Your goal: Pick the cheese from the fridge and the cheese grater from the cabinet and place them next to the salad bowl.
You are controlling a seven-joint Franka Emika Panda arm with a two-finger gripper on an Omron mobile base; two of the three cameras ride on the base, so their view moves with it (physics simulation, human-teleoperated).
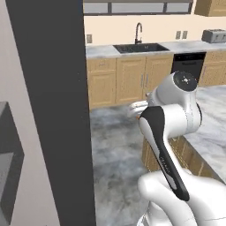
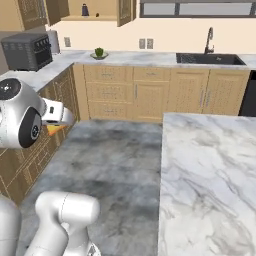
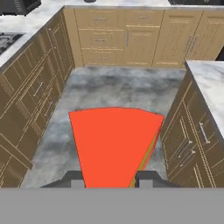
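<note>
Biggest thing I've got on screen is the fridge (image 1: 53, 110) — its dark grey door edge stands tall down the left of my left base view, with a slice of grey interior at the far left edge. Next is the marble island counter (image 2: 210, 185), taking up the right side of the right base view, and the grey mottled floor (image 2: 110, 150) runs between it and the tan cabinets along the walls. On the back counter there's the sink (image 2: 210, 59) with its dark faucet, and further left the black toaster oven (image 2: 27, 51) sits in the corner. Up high the cabinet (image 2: 97, 12) has its open shelf, and the cheese grater (image 2: 85, 10) is standing on it, small and dark from here. The salad bowl (image 2: 99, 53) with its green lettuce sits on the counter below that shelf, near the toaster oven. Then the gripper (image 3: 109, 180) — it's clenched on the cheese (image 3: 113, 144), held out over the floor between the cabinet run and the island, the red side facing my hand camera with a thin yellow edge showing along the right.
</note>
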